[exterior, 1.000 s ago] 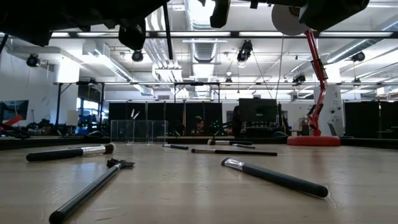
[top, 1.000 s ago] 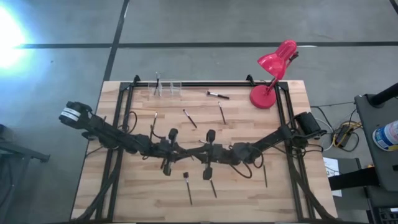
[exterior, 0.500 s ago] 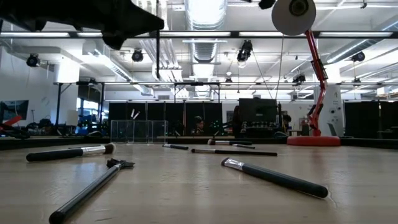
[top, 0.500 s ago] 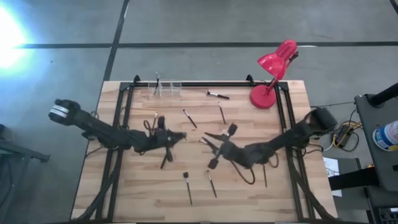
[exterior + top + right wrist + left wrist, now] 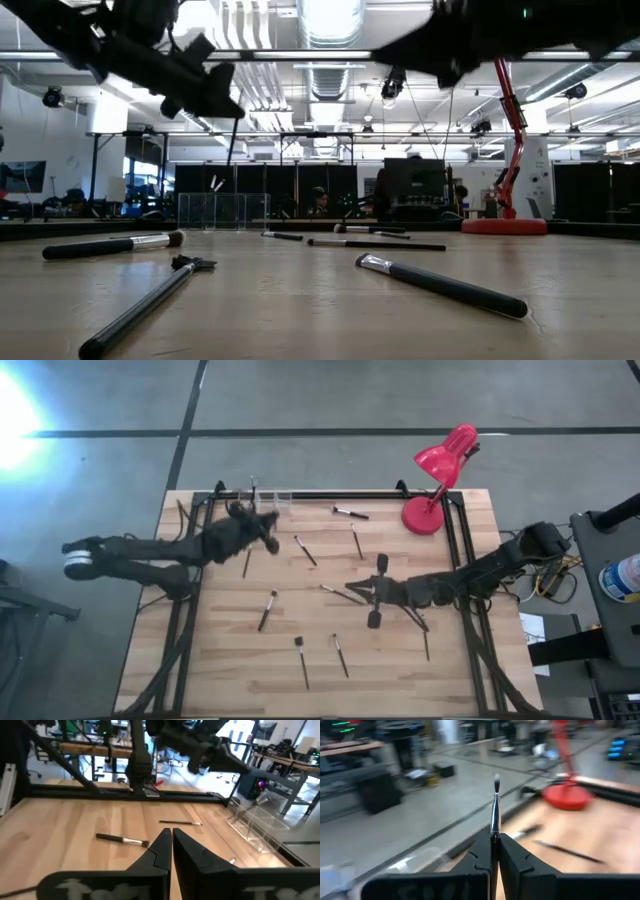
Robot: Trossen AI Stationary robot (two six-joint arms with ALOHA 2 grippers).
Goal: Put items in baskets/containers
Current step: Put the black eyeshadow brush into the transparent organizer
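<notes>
Left claw [image 5: 268, 540] has carried its brush [image 5: 495, 805] toward the cups [image 5: 270, 500].

The counter [image 5: 220, 660] is seen in pale wood, banded in lighter and darker planks and framed by black rails. Both arms and each tool, left tool [image 5: 493, 851] and right tool [image 5: 171, 842], are shown in dark grey to black. The brush [image 5: 495, 805] clamped in the left tool is black with a silver ferrule and a grey tip. Ahead of the right tool, a black brush with a silver collar [image 5: 122, 839] is seen, beside clear containers [image 5: 255, 827]. The lamp [image 5: 440, 465] is coloured bright red. The floor [image 5: 330, 395] is grey, crossed by dark lines.
</notes>
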